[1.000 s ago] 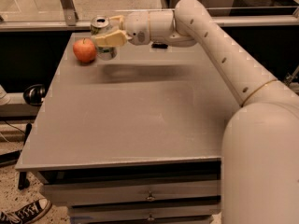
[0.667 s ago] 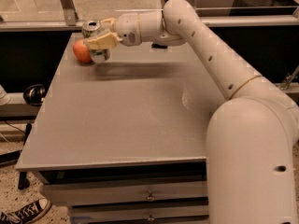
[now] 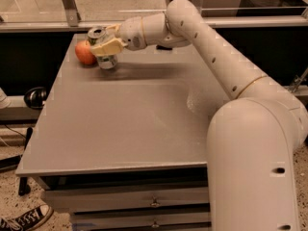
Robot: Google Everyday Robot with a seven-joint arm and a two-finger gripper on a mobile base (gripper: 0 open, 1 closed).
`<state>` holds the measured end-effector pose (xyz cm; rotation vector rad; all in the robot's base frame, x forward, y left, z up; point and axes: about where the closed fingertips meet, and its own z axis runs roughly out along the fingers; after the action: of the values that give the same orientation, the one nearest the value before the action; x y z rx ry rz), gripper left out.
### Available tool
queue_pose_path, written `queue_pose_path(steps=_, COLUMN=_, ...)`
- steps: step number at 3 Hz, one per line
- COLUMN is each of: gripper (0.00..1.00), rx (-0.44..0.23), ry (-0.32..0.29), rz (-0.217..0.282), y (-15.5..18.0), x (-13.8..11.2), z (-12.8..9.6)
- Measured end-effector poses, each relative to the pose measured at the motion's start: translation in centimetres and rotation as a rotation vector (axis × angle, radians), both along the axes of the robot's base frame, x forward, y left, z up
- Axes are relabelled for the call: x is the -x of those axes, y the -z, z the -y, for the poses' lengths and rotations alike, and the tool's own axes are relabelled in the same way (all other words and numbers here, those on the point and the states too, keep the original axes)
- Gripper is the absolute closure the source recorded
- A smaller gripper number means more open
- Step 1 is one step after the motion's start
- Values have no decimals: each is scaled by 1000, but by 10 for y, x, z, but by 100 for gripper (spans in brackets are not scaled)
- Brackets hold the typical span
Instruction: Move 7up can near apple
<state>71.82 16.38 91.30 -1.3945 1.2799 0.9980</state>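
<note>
The 7up can (image 3: 102, 49) stands at the far left of the grey table (image 3: 130, 124), its silver top showing and its base on or just above the surface. My gripper (image 3: 107, 43) is shut on the can, its cream fingers (image 3: 109, 46) wrapped around the can's body. The red-orange apple (image 3: 84, 53) lies right beside the can on its left, near the table's left edge. The can and apple look almost touching.
A small dark object (image 3: 163, 46) lies behind my arm at the table's back. Drawers (image 3: 154, 203) sit under the table front. A sneaker (image 3: 19, 221) and dark gear (image 3: 36, 96) are on the floor at left.
My gripper has lowered the can toward the table beside the apple, moving slightly nearer. The apple has not moved.
</note>
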Motion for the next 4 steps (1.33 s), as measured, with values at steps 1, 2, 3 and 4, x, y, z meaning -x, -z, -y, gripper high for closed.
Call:
queue_pose_path(steps=1, gripper=100, rx=15, ry=6, rz=-1, y=5, x=-2, z=3)
queue_pose_path(steps=2, gripper=100, rx=25, ry=20, rz=8, y=7, x=-8, z=9)
queue_pose_path(steps=3, gripper=82, rx=20, ry=53, rz=24, y=5, x=-20, z=19)
queue_pose_path(steps=4, gripper=59, rx=27, ry=83, rz=35, y=7, x=-30, z=32)
